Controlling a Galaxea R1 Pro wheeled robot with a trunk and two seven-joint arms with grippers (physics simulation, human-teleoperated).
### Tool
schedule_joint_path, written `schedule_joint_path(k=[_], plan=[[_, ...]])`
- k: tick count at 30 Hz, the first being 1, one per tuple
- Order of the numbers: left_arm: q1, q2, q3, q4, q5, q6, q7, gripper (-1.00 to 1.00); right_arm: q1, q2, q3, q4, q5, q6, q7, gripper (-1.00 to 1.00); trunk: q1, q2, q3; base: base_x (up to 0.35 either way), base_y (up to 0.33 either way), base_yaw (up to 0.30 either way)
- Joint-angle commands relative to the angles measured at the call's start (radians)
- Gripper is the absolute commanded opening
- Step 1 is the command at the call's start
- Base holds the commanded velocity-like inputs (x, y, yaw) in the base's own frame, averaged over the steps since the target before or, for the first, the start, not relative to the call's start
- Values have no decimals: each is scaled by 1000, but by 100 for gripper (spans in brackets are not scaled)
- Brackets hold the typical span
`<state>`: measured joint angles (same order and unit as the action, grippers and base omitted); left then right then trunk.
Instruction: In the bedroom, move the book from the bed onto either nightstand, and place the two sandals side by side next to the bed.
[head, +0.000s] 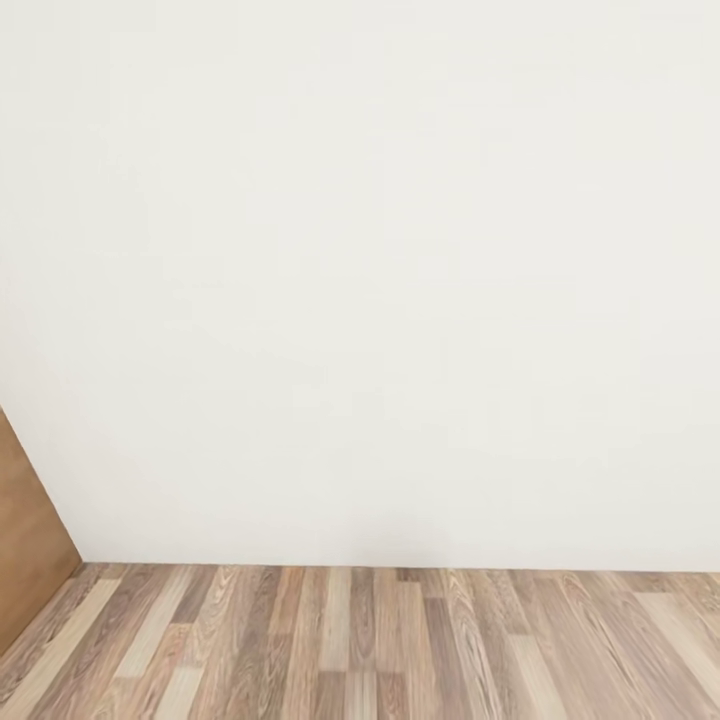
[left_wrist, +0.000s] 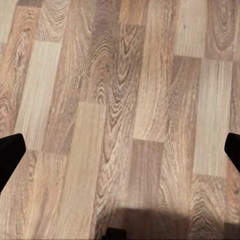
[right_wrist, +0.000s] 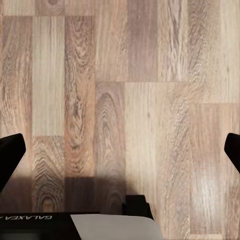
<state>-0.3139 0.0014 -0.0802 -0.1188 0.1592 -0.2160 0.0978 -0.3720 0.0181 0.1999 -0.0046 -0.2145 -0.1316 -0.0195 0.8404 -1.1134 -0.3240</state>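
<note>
The book, the bed, the nightstand and the sandals are out of view. In the head view I face a plain white wall (head: 380, 280) of the bedroom, with light wood-plank floor (head: 380, 650) below it. My left gripper (left_wrist: 120, 150) hangs over bare floor planks, its black fingertips (left_wrist: 10, 155) far apart at the picture's two sides, open with nothing between them. My right gripper (right_wrist: 120, 150) is likewise open above the floor, its fingertips (right_wrist: 10, 155) spread wide and holding nothing.
A tan wooden door (head: 25, 540) stands at the left edge of the head view, where wall meets floor. Part of the robot's own dark body (right_wrist: 75, 225) with white lettering shows in the right wrist view. A shadow (left_wrist: 150, 225) lies on the planks under the left gripper.
</note>
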Motion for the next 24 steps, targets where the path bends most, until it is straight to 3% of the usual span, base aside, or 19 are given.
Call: schedule_joint_path(k=[1, 24], plan=[[-1, 0, -9, 1, 10, -3, 3, 100, -1, 0, 9, 1, -9, -3, -2, 100, 1, -1, -1, 310, 0, 0], [-1, 0, -9, 1, 8, -3, 3, 100, -1, -1, 9, 4, -9, -3, 8, 100, 1, -1, -1, 306, 0, 0]])
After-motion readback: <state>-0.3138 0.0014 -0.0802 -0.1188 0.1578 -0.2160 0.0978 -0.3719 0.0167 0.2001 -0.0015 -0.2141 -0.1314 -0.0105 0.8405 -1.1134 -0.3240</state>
